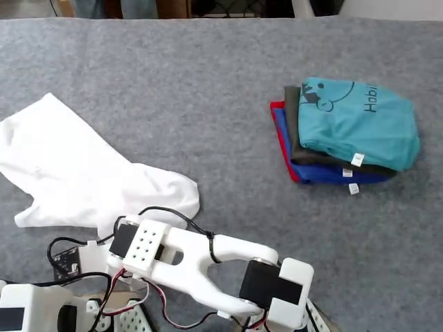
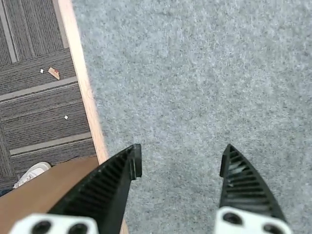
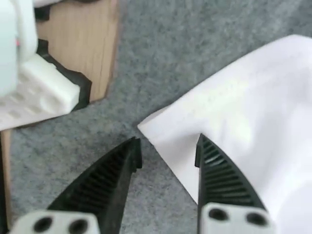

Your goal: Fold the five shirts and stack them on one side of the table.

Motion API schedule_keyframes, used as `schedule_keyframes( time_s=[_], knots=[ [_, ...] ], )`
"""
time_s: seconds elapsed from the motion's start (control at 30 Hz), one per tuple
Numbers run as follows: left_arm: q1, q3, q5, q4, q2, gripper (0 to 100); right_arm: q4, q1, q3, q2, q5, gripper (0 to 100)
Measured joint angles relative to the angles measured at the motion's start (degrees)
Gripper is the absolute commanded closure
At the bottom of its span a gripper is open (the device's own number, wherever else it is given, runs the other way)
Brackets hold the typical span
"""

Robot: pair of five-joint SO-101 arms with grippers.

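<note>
A white shirt (image 1: 76, 173) lies spread and unfolded on the left of the grey table. At the right sits a stack of folded shirts, with a teal shirt (image 1: 360, 121) on top of dark grey (image 1: 293, 131), blue (image 1: 332, 173) and red (image 1: 279, 128) ones. My right arm (image 1: 208, 259) stretches leftward along the front edge toward the white shirt. My right gripper (image 3: 168, 148) is open just above the table, its fingers either side of a corner of the white shirt (image 3: 243, 107). My left gripper (image 2: 181, 156) is open over bare grey cloth, holding nothing.
The table's wooden side edge (image 2: 83, 87) runs close beside the left gripper, with carpeted floor (image 2: 34, 97) beyond it. A wooden base plate (image 3: 83, 44) with white arm parts (image 3: 39, 92) sits near the right gripper. Cables (image 1: 166, 211) loop over the right arm.
</note>
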Motion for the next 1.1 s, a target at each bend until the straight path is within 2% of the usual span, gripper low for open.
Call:
schedule_keyframes(
  time_s=[0.37,0.47,0.93,1.0,1.1],
  knots=[
    [0.0,0.0,0.0,0.0,0.0,73,5.1,0.1,0.0,-6.7,0.0,82.2],
    [0.0,0.0,0.0,0.0,0.0,73,3.3,0.1,0.0,-6.3,0.9,87.0],
    [0.0,0.7,0.0,0.0,0.0,73,-1.5,0.3,-0.3,0.4,5.0,87.1],
    [0.0,0.7,0.0,0.0,0.0,73,-1.5,0.3,-0.3,0.4,5.1,85.6],
    [0.0,0.7,0.0,0.0,0.0,73,-1.5,0.3,-0.3,0.4,5.1,77.9]
  ],
)
